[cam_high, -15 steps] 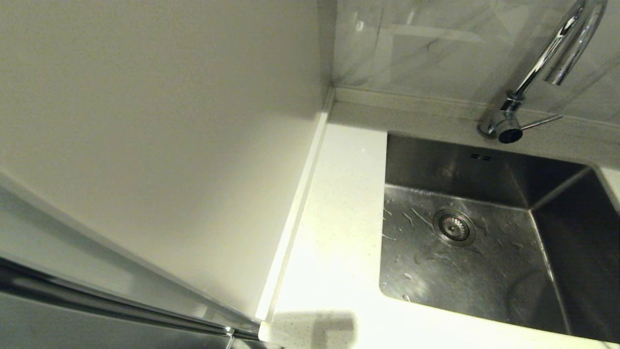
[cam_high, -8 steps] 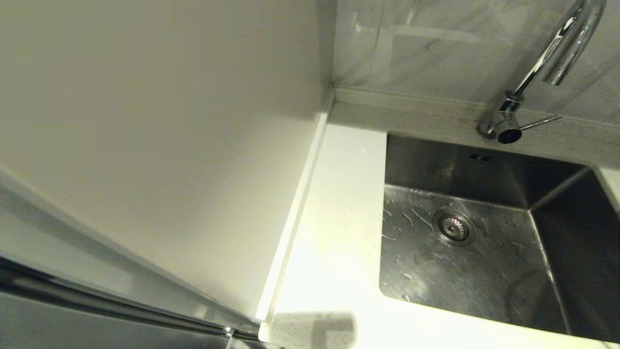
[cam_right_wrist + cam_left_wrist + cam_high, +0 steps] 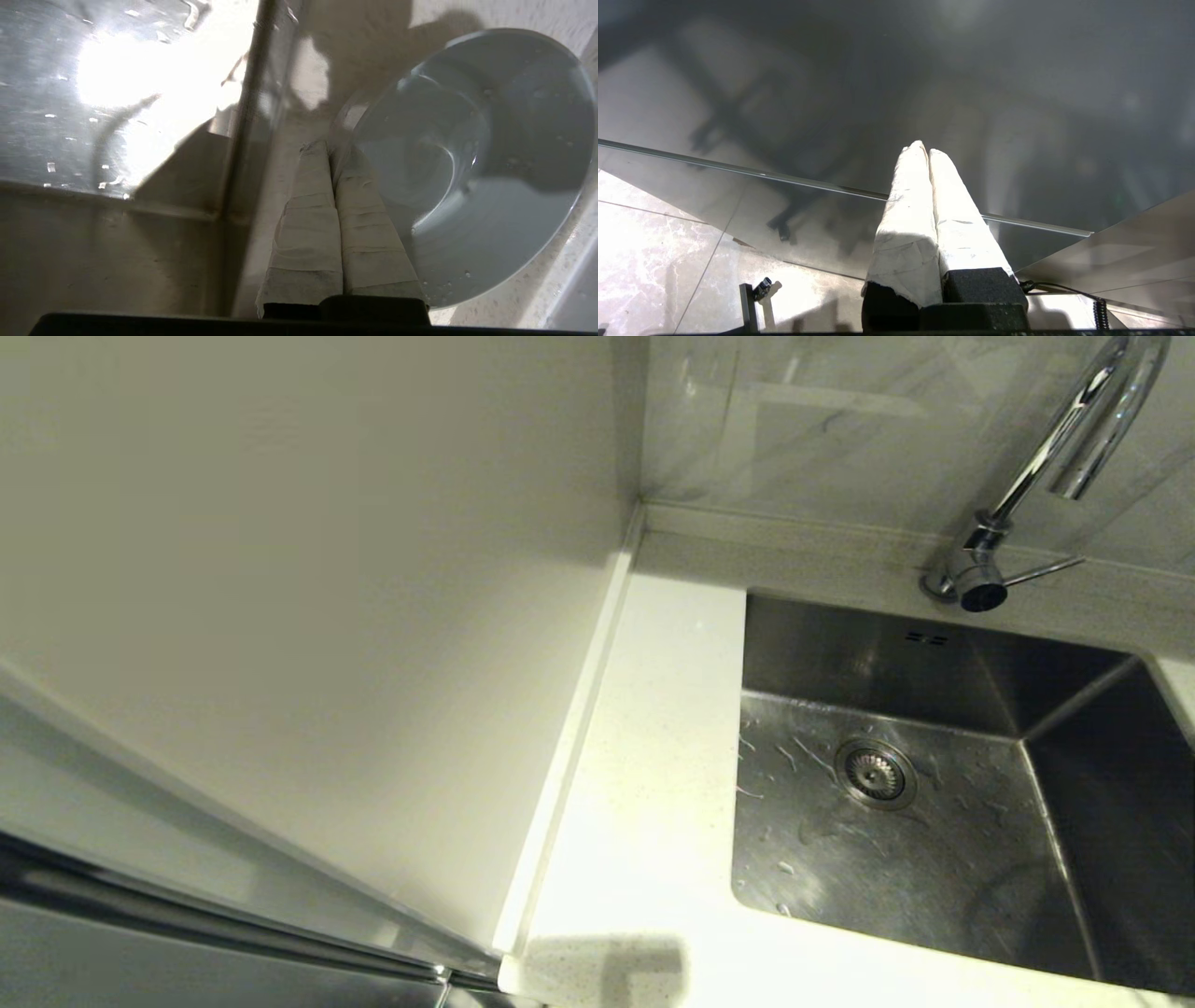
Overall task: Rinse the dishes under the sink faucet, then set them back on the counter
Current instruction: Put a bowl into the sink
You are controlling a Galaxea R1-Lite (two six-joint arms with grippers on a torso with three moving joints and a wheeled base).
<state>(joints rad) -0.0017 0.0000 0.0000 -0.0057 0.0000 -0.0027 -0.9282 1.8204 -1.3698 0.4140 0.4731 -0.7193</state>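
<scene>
A wide, wet, pale grey bowl (image 3: pixel 467 154) lies on the speckled counter (image 3: pixel 518 298) beside the sink (image 3: pixel 93 93). My right gripper (image 3: pixel 332 148) is at the bowl's near rim, shut, and the rim runs in between its taped fingertips. The head view shows the steel sink (image 3: pixel 934 868) with its drain, the chrome faucet (image 3: pixel 1055 457) at its back and the white counter (image 3: pixel 644 784) to its left. No water runs from the faucet. Neither arm nor any dish shows in the head view. My left gripper (image 3: pixel 924 148) hangs parked and shut, holding nothing.
A cream wall panel (image 3: pixel 327 616) rises along the counter's left edge strip (image 3: pixel 569 756). Marble tile backs the sink. Water drops dot the sink floor. Below the left gripper are a dark glossy panel (image 3: pixel 831 93) and a pale tiled floor (image 3: pixel 654 261).
</scene>
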